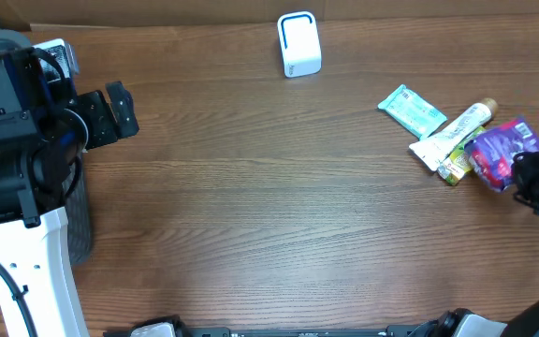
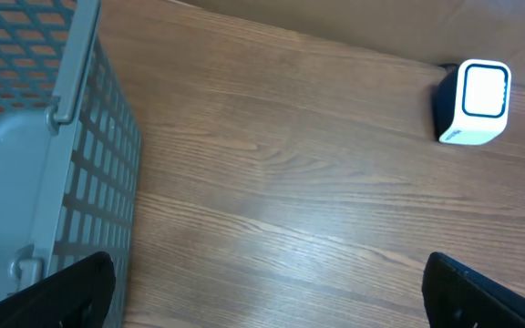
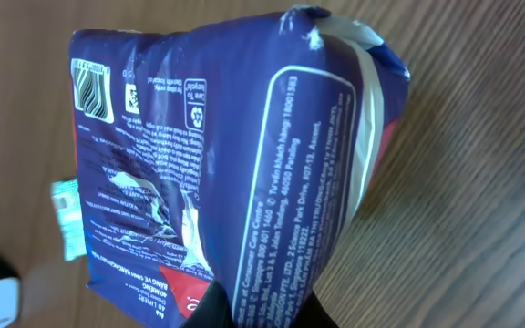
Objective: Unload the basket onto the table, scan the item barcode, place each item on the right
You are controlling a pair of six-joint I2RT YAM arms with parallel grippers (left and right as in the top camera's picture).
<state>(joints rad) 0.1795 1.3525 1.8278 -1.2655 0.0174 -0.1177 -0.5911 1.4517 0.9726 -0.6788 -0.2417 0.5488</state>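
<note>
A purple pack (image 1: 499,150) with white print is held up over the right end of the table, near a pile of items. My right gripper (image 1: 536,183) is shut on the pack's near edge. In the right wrist view the pack (image 3: 235,155) fills the frame, its bottom edge pinched between the black fingers (image 3: 212,312) of that gripper (image 3: 261,310). The white scanner (image 1: 298,44) with a blue-rimmed window stands at the far middle of the table. My left gripper (image 1: 120,110) hangs open at the far left, empty, with the scanner (image 2: 474,102) ahead of it.
A teal packet (image 1: 412,110), a white tube (image 1: 457,131) and a small green item (image 1: 454,168) lie near the pack. A grey mesh basket (image 2: 35,155) stands under the left arm at the table's left edge.
</note>
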